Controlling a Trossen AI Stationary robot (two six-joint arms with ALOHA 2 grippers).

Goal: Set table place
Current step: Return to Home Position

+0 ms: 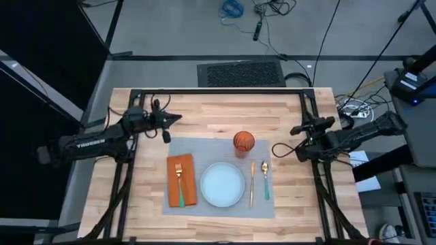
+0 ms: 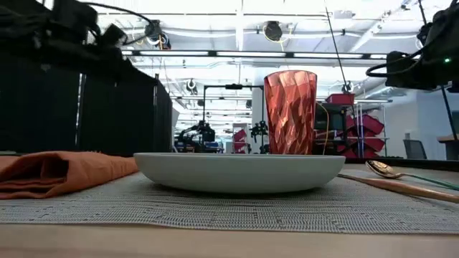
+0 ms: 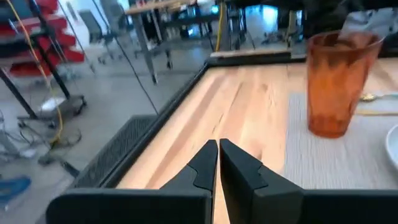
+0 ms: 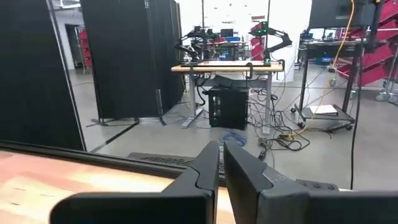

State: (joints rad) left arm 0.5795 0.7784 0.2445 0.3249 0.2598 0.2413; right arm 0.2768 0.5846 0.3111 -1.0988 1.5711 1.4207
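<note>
Placemat (image 1: 204,148) grey, fully set | left gripper (image 3: 218,148) closed, empty | right gripper (image 4: 221,149) closed, empty

A dark ribbed floor mat (image 1: 240,73) lies on the grey lab floor (image 1: 170,34). Just beyond the mat, a coil of blue cable (image 1: 231,8) sits among loose black leads (image 1: 272,24). Seen from overhead, tall black partition panels (image 4: 130,56) stand to the mat's left, while a yellow cable (image 1: 364,83) and white papers (image 1: 360,163) lie to its right. Farther beyond the mat, a second work surface (image 4: 230,65) carries small robot arms (image 4: 193,45), with a black cabinet (image 4: 229,107) beneath it. Red storage racks (image 2: 362,129) line the room beyond the mat, to its right. Strip lights (image 2: 237,34) run across the ceiling high above the mat.
</note>
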